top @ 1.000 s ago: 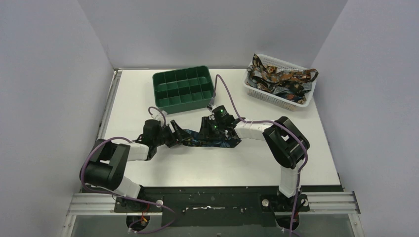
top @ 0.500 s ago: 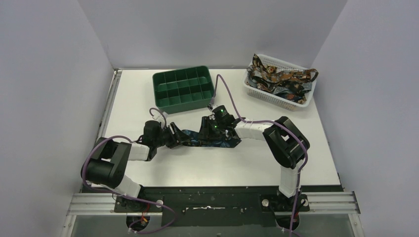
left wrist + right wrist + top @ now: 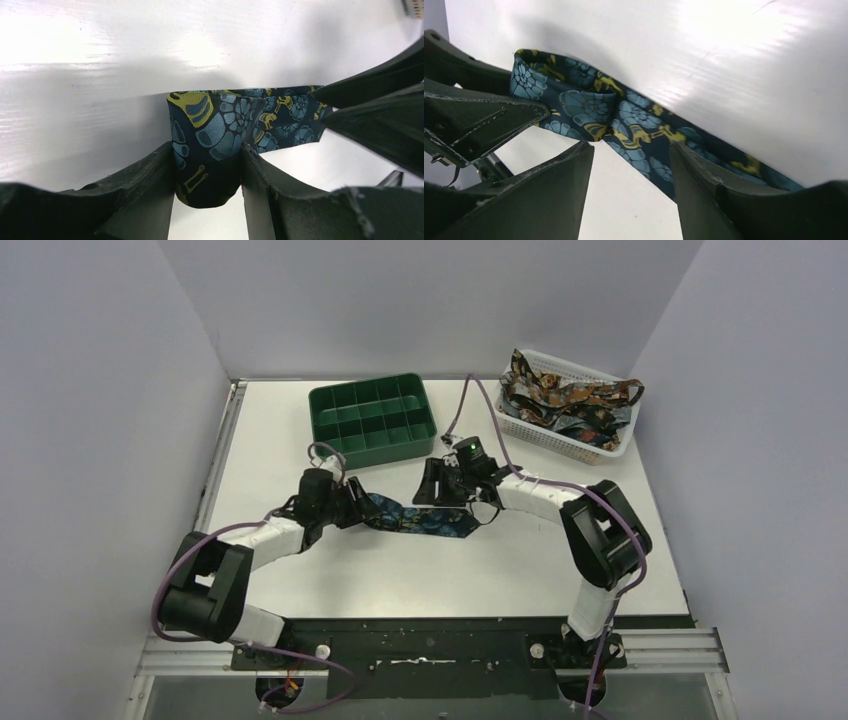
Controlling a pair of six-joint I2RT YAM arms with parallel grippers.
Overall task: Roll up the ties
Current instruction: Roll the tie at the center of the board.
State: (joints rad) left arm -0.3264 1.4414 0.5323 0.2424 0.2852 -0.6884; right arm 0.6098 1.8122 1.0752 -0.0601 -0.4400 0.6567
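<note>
One tie (image 3: 432, 523), dark navy with blue and yellow patterns, lies flat on the white table between the two grippers. My left gripper (image 3: 352, 508) is shut on the tie's folded left end; in the left wrist view the fabric (image 3: 210, 125) is pinched between the fingers of the left gripper (image 3: 207, 156). My right gripper (image 3: 433, 490) is open just behind the tie's middle. In the right wrist view the tie (image 3: 624, 120) runs across in front of the spread jaws of the right gripper (image 3: 630, 150), which hold nothing. Several more ties (image 3: 560, 395) lie piled in the basket.
A green compartment tray (image 3: 372, 420) stands at the back centre, just behind both grippers. A white mesh basket (image 3: 600, 450) stands at the back right. Grey walls close in the table on the left, back and right.
My right gripper has moved right and back, off the tie, so more of the tie shows. My left gripper has barely moved, still holding the tie's end.
</note>
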